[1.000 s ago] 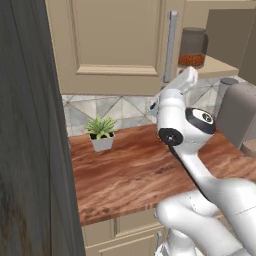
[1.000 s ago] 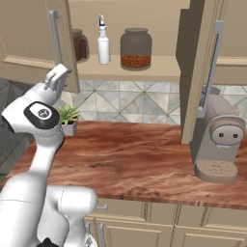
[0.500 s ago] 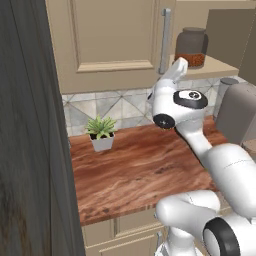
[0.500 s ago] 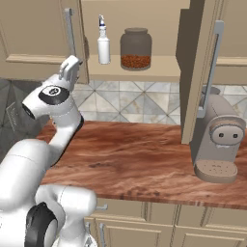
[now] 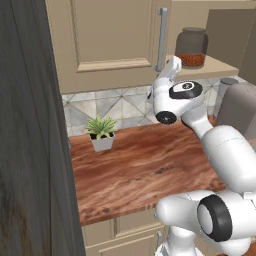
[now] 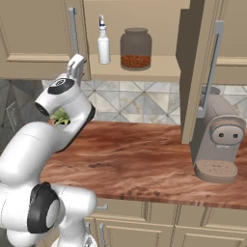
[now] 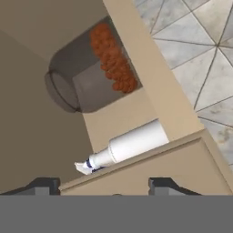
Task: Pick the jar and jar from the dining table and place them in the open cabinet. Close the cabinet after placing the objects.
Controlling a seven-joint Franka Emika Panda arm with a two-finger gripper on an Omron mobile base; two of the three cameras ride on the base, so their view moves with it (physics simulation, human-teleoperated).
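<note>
A squat glass jar (image 6: 135, 48) with a dark lid and reddish-brown grains stands on the shelf of the open beige cabinet (image 6: 140, 72). The jar (image 5: 192, 47) sits right of a white spray bottle (image 6: 103, 41). My gripper (image 6: 76, 65) is raised at the edge of the cabinet's left door (image 6: 38, 38), just below its long silver handle (image 6: 73, 24). The gripper (image 5: 171, 66) points up toward that handle (image 5: 161, 39). In the hand view the gripper (image 7: 105, 185) is open, its tips apart over the door's edge, with the jar (image 7: 91, 68) and bottle (image 7: 132, 145) beyond.
The cabinet's right door (image 6: 198, 72) stands swung out over a grey coffee machine (image 6: 219, 140) on the wood-grain counter (image 6: 144, 159). A small potted plant (image 5: 102, 132) sits by the tiled wall. A dark panel (image 5: 30, 150) blocks the left side.
The arm has moved slightly up and along with the left door, staying by its handle. The jaws have narrowed. The jar and bottle have not moved.
</note>
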